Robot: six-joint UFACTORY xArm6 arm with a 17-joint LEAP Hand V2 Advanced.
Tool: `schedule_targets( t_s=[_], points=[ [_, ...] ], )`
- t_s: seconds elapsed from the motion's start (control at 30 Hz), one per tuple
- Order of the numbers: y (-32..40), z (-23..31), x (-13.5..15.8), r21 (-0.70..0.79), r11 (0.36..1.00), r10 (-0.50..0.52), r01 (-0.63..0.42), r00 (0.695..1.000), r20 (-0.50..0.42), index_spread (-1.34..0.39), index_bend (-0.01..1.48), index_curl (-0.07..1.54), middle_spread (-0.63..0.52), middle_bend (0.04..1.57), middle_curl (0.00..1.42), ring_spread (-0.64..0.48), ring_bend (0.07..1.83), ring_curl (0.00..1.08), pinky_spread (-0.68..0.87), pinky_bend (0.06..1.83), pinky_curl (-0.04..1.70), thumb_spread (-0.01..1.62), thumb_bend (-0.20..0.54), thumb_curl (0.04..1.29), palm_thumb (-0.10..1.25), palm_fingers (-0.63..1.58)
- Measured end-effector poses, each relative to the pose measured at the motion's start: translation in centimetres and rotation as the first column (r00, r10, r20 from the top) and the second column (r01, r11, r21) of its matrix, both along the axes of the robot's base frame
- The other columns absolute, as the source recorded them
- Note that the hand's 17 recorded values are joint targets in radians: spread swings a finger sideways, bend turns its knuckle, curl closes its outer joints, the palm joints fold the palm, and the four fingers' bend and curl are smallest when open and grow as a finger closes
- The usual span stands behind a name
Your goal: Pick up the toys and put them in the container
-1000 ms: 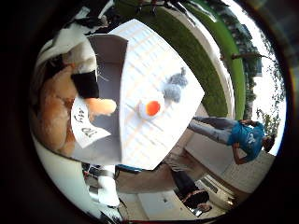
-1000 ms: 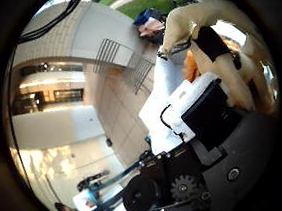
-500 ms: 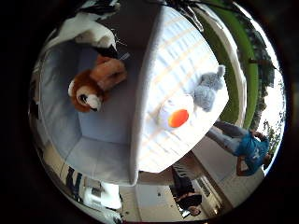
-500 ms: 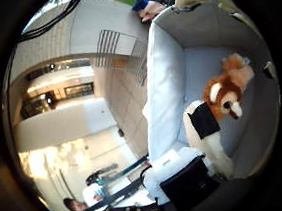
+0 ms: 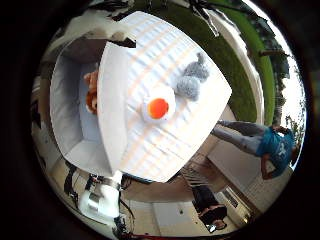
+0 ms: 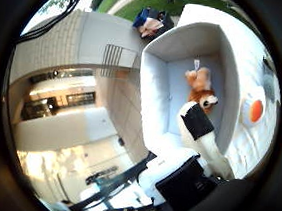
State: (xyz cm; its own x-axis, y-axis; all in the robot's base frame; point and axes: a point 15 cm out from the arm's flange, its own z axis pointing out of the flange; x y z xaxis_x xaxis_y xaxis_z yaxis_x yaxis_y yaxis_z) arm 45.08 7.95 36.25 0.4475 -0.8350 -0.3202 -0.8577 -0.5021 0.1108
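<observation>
A brown and orange lion plush (image 6: 200, 88) lies on the floor of the pale grey container (image 6: 153, 86), near its far wall. The container stands on a white table (image 5: 165, 145). On the table rest a white toy with an orange centre (image 5: 157, 107) and, right beside it, a grey plush (image 5: 192, 80). My right hand (image 6: 200, 141) hovers well above the container's near end. One white finger with a black pad (image 6: 197, 123) reaches out straight and holds nothing.
A person in a blue top (image 5: 270, 145) stands on the paving beyond the table. A green lawn (image 5: 235, 65) runs along the table's far side. White and black equipment (image 5: 100, 200) sits on the ground by the container's corner.
One second ago the lion plush was close against my palm; half a second ago it lay in the container. The hand has since risen, so container and table look smaller.
</observation>
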Motion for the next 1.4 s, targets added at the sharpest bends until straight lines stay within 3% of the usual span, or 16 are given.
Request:
schedule_targets(
  t_s=[0.27, 0.47, 0.77, 1.2, 1.3, 1.4],
  points=[
    [-7.2, -2.6, 1.0, -0.065, 0.995, -0.074, 0.072, 0.997, -0.03, -0.27, 0.17, 0.32, 0.05, 0.18, 0.35, 0.26, 0.51, 0.31, 0.43, 0.75, 0.25, 1.19, -0.018, 0.43, 0.73, 0.05],
    [-13.1, -8.6, 2.3, -0.187, 0.978, -0.109, 0.091, 0.99, -0.089, -0.27, 0.17, 0.31, 0.05, 0.18, 0.35, 0.25, 0.49, 0.31, 0.41, 0.69, 0.23, 1.19, -0.012, 0.44, 0.77, 0.05],
    [-12.0, -14.2, 2.0, -0.286, 0.958, -0.047, 0.0, 0.986, -0.16, -0.31, 0.16, 0.29, 0.05, 0.18, 0.34, 0.25, 0.43, 0.3, 0.39, 0.6, 0.2, 1.17, -0.021, 0.45, 0.81, -0.01],
    [-12.3, -20.6, 1.1, -0.421, 0.907, -0.067, -0.035, 0.972, -0.224, -0.29, 0.17, 0.27, 0.05, 0.18, 0.33, 0.25, 0.38, 0.3, 0.38, 0.54, 0.2, 1.16, -0.023, 0.45, 0.81, 0.03],
    [-12.6, -21.1, 0.9, -0.422, 0.906, -0.071, -0.035, 0.97, -0.233, -0.23, 0.17, 0.27, 0.04, 0.2, 0.34, 0.25, 0.41, 0.3, 0.38, 0.53, 0.2, 1.16, -0.023, 0.45, 0.81, 0.15],
    [-12.6, -21.4, 0.6, -0.421, 0.906, -0.071, -0.038, 0.968, -0.242, -0.18, 0.17, 0.27, -0.01, 0.32, 0.38, 0.21, 0.56, 0.34, 0.37, 0.57, 0.19, 1.16, -0.023, 0.45, 0.81, 0.58]
  ],
)
